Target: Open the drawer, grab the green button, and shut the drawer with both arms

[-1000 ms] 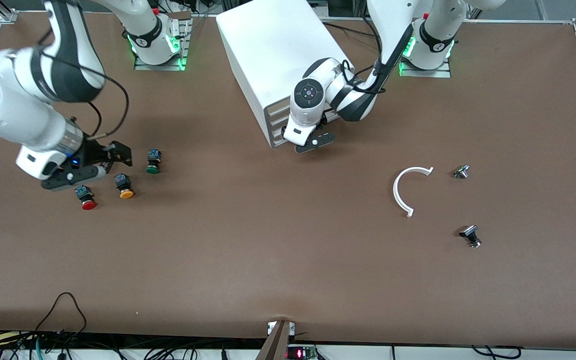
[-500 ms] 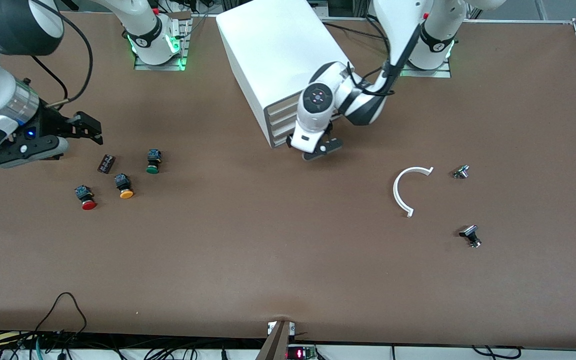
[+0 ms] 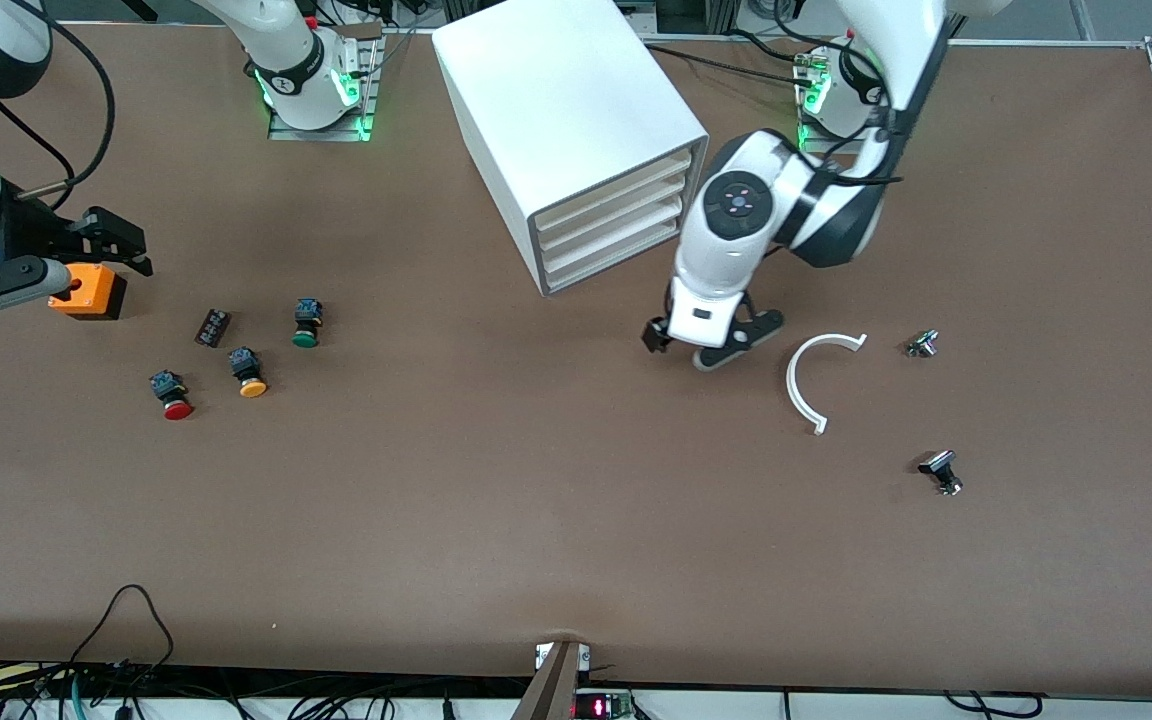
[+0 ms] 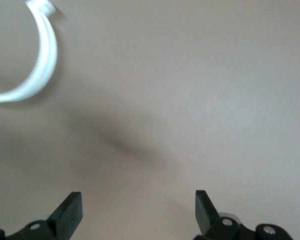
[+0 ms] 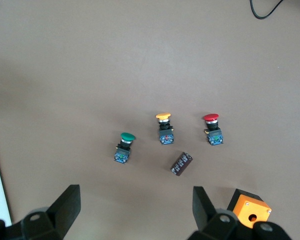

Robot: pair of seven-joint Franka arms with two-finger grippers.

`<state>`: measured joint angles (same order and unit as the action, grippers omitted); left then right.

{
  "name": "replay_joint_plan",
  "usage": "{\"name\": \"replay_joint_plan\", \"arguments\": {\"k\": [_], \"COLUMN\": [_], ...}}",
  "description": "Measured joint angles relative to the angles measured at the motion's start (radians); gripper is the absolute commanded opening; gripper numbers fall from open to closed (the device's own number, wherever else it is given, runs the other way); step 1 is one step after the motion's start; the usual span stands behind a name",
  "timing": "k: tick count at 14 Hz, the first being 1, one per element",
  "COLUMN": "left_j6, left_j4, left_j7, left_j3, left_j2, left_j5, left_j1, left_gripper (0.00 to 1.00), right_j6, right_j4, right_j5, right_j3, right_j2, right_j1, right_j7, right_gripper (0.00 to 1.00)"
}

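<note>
A large white box-shaped cabinet [image 3: 576, 130] stands on a brown table [image 3: 576, 520] between the two robot bases. Its four shallow white tray drawers all look pushed in, including the lowest drawer [image 3: 608, 268], which the task concerns. The small push button with a round green cap and dark body [image 3: 306, 324] lies out on the tabletop toward the right arm's end, beside a yellow-orange-capped button [image 3: 250, 373], a red-capped button [image 3: 171, 394] and a small dark rectangular block [image 3: 212, 327]. The left gripper [image 3: 701, 349] hangs over bare table between the cabinet and a white curved plastic piece [image 3: 812, 380], its fingers wide apart and empty. The right gripper [image 5: 135, 212] is raised over the right arm's end of the table near an orange box [image 3: 88, 291], also spread wide and holding nothing. Judging by this, the work appears unfinished; the left arm is still heading for the white curved piece.
</note>
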<state>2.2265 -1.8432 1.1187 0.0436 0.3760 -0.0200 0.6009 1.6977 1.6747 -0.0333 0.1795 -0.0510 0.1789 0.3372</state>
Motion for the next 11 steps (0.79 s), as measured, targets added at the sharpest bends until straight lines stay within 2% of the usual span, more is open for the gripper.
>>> {"name": "replay_joint_plan", "arguments": {"k": [1,3,11], "left_j6": [-0.018,-0.057,-0.252], "left_j4": [0.002,0.007,0.024], "left_j7": [0.0,-0.01,-0.406], "left_j3": [0.001,0.003,0.006], "left_j2": [-0.015,-0.039,-0.188], "left_j5": [0.018,0.051,0.06], "left_j1": [-0.021,-0.064,-0.303], "left_gripper": [0.99,0.99,0.99], "right_j6": [-0.001,-0.003,-0.01], "right_j4": [-0.005,-0.025,-0.041], "right_j5": [0.0,0.001,0.029], "right_j3": [-0.035,-0.063,-0.072], "right_j2": [0.0,0.001,-0.005], "right_j1": [-0.028,-0.041,-0.048], "right_j7": [0.0,0.0,0.0], "right_gripper": [1.0,1.0,1.0]}}
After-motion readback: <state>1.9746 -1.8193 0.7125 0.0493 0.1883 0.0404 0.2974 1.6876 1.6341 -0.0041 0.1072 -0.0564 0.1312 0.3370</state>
